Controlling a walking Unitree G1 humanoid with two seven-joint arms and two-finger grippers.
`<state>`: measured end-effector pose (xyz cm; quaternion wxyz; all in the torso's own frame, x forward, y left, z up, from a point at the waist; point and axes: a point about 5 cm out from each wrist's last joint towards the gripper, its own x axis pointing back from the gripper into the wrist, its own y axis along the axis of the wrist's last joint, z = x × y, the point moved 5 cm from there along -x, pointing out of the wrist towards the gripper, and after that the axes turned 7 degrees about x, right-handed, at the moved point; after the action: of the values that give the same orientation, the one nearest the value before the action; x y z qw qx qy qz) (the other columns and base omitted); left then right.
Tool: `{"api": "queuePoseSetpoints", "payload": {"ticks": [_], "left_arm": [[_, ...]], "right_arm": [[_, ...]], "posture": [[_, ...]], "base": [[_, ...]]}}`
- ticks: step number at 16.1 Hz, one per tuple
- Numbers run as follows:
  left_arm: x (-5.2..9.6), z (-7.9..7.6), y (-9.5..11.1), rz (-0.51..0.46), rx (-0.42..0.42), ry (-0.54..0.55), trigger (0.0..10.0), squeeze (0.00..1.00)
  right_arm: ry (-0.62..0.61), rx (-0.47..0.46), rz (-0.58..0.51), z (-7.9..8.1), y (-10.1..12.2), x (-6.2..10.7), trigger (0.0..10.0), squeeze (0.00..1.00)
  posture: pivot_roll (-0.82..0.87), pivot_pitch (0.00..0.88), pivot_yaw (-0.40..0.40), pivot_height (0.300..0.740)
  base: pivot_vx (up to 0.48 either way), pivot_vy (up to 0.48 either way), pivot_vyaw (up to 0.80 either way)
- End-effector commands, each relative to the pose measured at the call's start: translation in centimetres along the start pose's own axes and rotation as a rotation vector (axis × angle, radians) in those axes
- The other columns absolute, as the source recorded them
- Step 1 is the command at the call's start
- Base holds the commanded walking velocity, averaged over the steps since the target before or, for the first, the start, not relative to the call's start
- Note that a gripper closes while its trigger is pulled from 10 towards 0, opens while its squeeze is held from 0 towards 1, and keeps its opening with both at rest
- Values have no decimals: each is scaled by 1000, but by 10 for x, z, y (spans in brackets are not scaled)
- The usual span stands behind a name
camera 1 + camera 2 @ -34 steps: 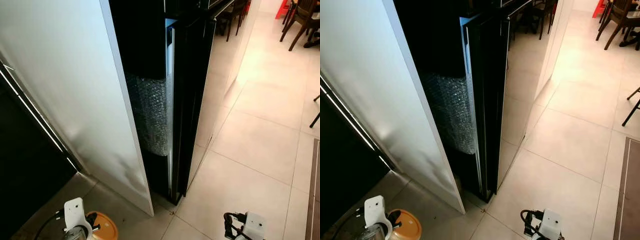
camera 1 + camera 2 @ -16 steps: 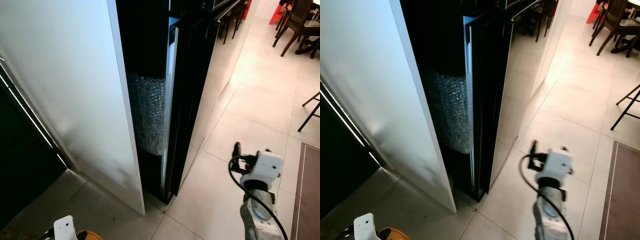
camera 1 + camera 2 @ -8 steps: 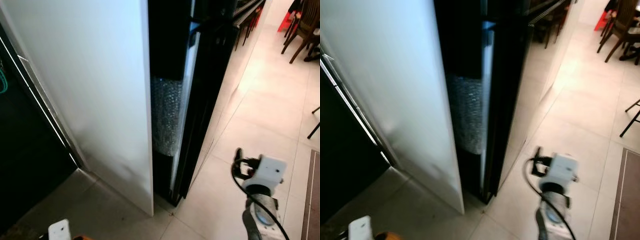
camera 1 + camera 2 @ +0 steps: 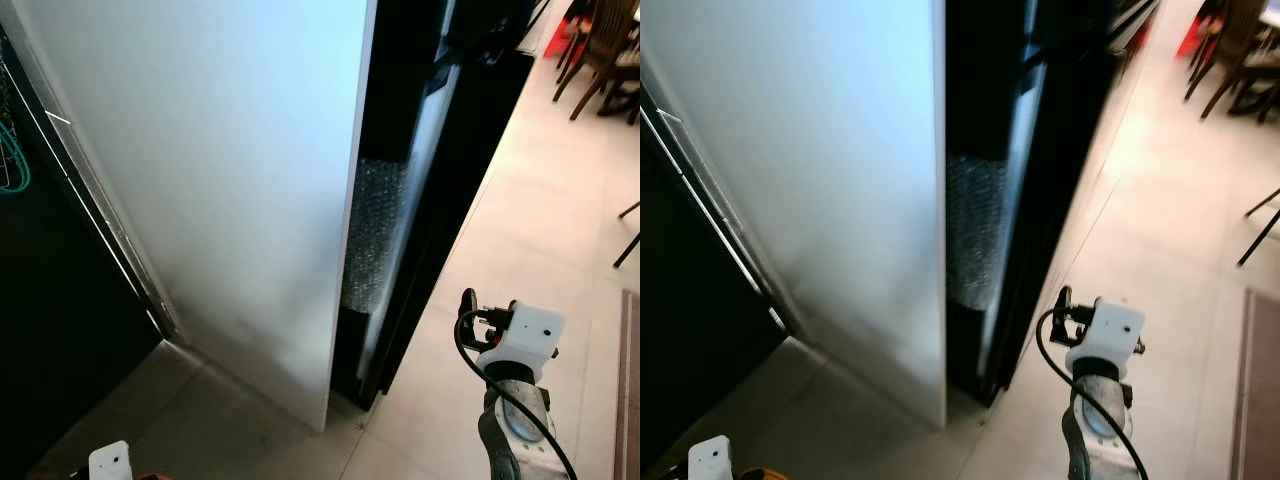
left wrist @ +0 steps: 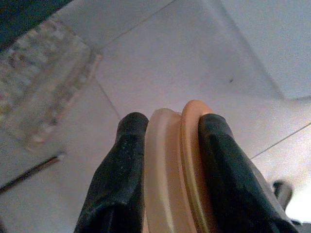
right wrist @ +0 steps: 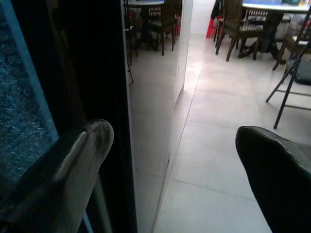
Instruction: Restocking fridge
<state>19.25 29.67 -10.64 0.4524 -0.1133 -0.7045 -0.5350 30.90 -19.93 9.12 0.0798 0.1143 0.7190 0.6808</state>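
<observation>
left pincer (image 5: 167, 145): clenched on an orange-lidded container (image 5: 175, 170), held low at near left over the tiled floor (image 5: 160, 63) | white panel (image 4: 220, 180): seen at left-centre | fridge door (image 4: 440, 190): black, ajar, bubble wrap (image 4: 370, 235) seen in the gap | right pincer (image 6: 175, 145): spread wide, raised at right beside the door edge
</observation>
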Motion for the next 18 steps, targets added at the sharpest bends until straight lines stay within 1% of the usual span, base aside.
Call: {"api": "queuePoseSetpoints", "payload": {"ticks": [1,3,6,7,8,9,10,12,14,16,18], "left_arm": [[0,-2,-2,9,-19,-8,10000,0],[0,-4,-1,5,-32,-15,10000,0],[0,-5,-1,3,-29,-18,10000,0],[0,-5,-1,1,-24,-18,10000,0],[0,-5,-1,0,-20,-19,10000,0],[0,-5,-1,-3,-11,-20,10000,0],[-1,-8,3,-11,-8,-24,10000,0],[-3,-13,9,-18,-11,-29,10000,0],[-3,-15,11,-19,-15,-33,10000,0],[-4,-16,14,-21,-15,-38,10000,0],[-3,-16,13,-21,-28,-40,10000,0]], "right_arm": [[-18,0,10,-6,0,0,10000,0],[-25,0,7,-7,1,-3,10000,0],[-26,7,-6,-9,5,-11,10000,0],[-33,14,-9,-12,7,-17,10000,0],[-36,15,-11,-13,8,-19,10000,0],[-54,21,-15,-18,9,-25,10000,0],[-61,37,-13,-21,11,-33,10000,0],[-59,36,-14,-21,13,-39,10000,0],[-51,32,-18,-19,14,-40,10000,0],[-43,30,-11,-13,8,-36,10000,0],[-54,33,10,-19,-2,-24,10000,0]], "posture": [[-61,0,20,740],[-59,0,21,740],[-60,0,26,740],[-57,0,25,740],[-57,0,25,740],[-55,0,26,740],[-55,0,28,740],[-51,0,28,740],[-45,0,27,740],[-45,0,28,740],[-41,0,23,740]], "base": [[0,251,0],[0,0,0],[0,0,0],[0,0,0],[0,0,0],[0,0,0],[0,0,0],[0,0,0],[0,0,0],[0,0,0],[0,0,0]]}}
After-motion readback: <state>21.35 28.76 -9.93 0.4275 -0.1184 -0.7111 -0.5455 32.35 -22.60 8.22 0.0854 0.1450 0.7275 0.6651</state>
